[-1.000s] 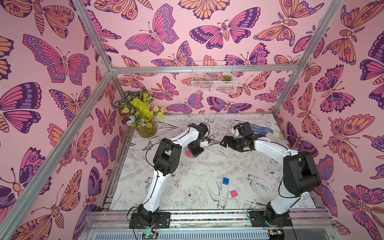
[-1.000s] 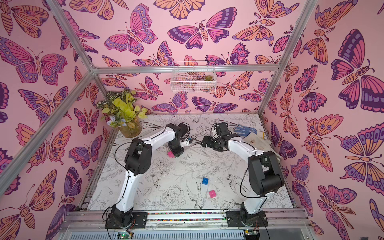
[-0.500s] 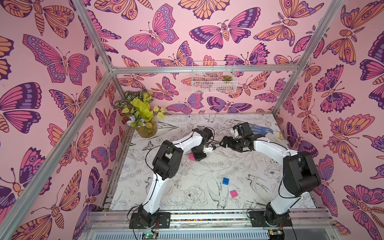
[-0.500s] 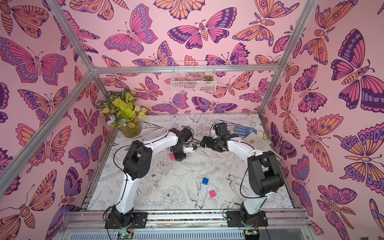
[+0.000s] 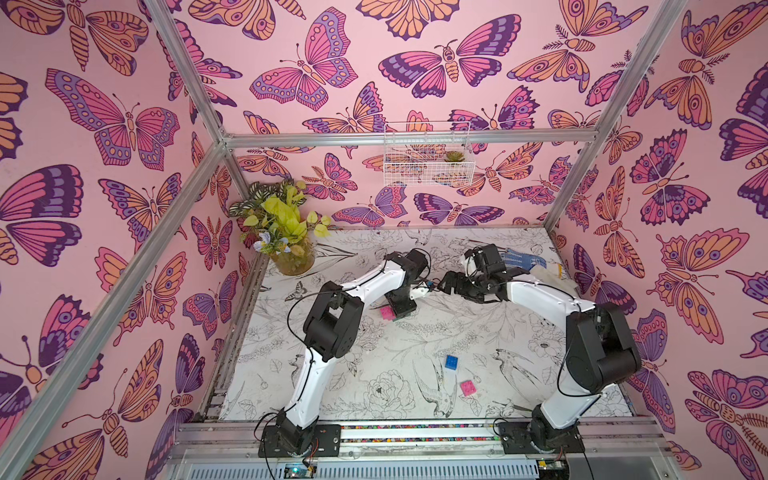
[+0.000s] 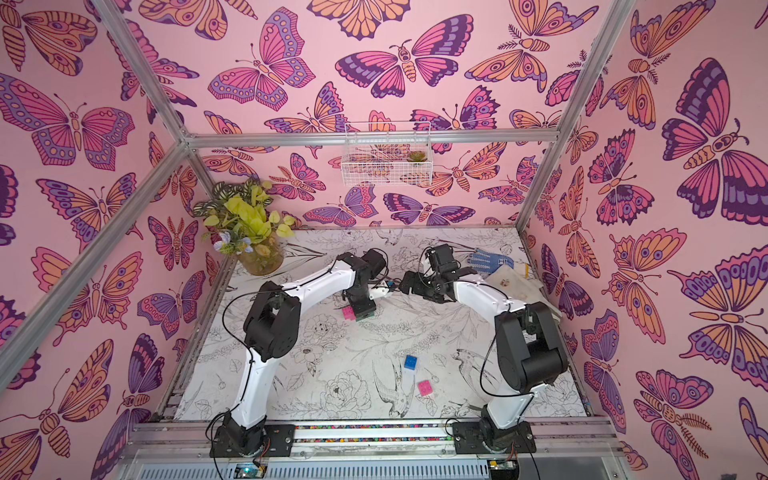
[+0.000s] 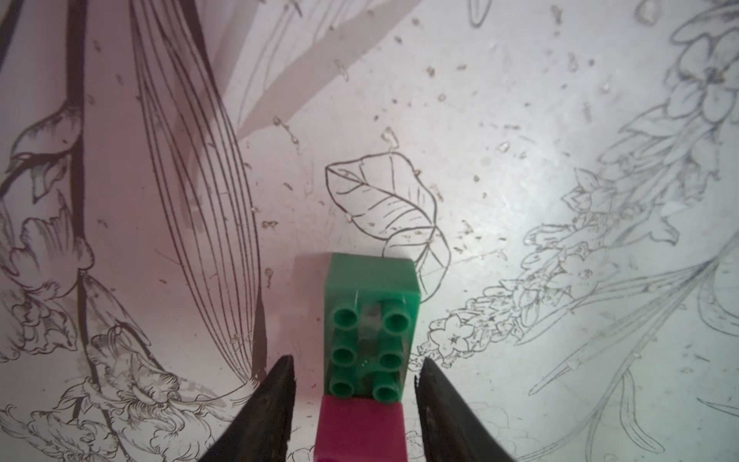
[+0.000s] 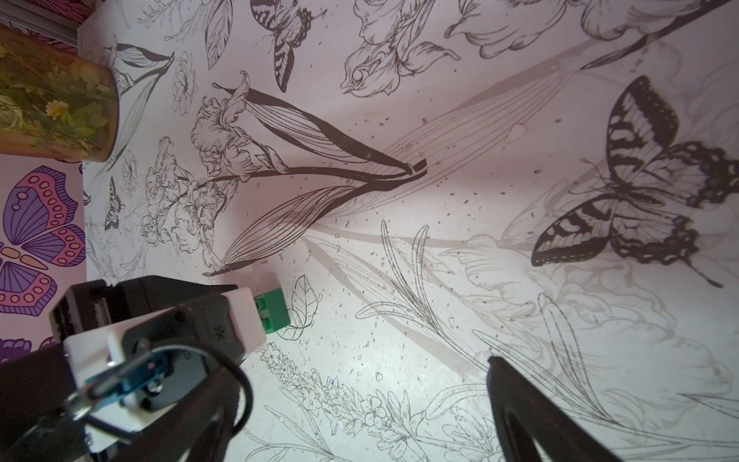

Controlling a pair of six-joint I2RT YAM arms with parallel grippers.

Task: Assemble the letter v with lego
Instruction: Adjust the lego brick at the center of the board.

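Note:
A green lego brick (image 7: pixel 372 320) lies on the mat with a pink brick (image 7: pixel 362 428) pressed onto its near end. My left gripper (image 7: pixel 356 362) straddles the pair, open, with a gap between each black fingertip (image 7: pixel 280 384) and the bricks. In both top views the left gripper (image 5: pixel 402 307) points down beside the pink brick (image 5: pixel 387 312) (image 6: pixel 348 312). My right gripper (image 5: pixel 446 286) hovers wide open just right of it, holding nothing. The right wrist view shows the green brick's end (image 8: pixel 274 310). A loose blue brick (image 5: pixel 451 361) and a loose pink brick (image 5: pixel 468 387) lie nearer the front.
A potted plant (image 5: pixel 286 237) stands at the back left corner. A blue dotted glove (image 5: pixel 519 259) and a white packet (image 5: pixel 552 276) lie at the back right. A wire basket (image 5: pixel 428 156) hangs on the back wall.
The left gripper has moved a little to the right with the green and pink piece, and its jaws have parted from it. The right arm has hardly moved.

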